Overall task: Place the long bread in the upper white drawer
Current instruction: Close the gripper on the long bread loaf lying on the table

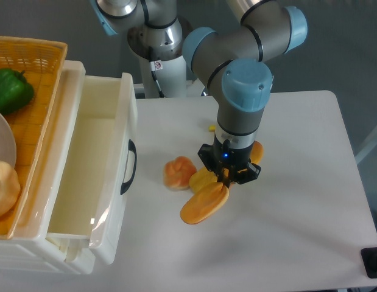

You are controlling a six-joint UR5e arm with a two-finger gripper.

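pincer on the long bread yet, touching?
Touching. The fixed camera shows the pincer closed onto the long bread, with no gap visible between them.

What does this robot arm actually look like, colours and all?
The arm is made of thick silver-grey tubes joined by rounded joints with light blue caps. A small red-and-white sticker sits on its base column. The gripper is a compact black unit with a small blue light and two short dark fingers.
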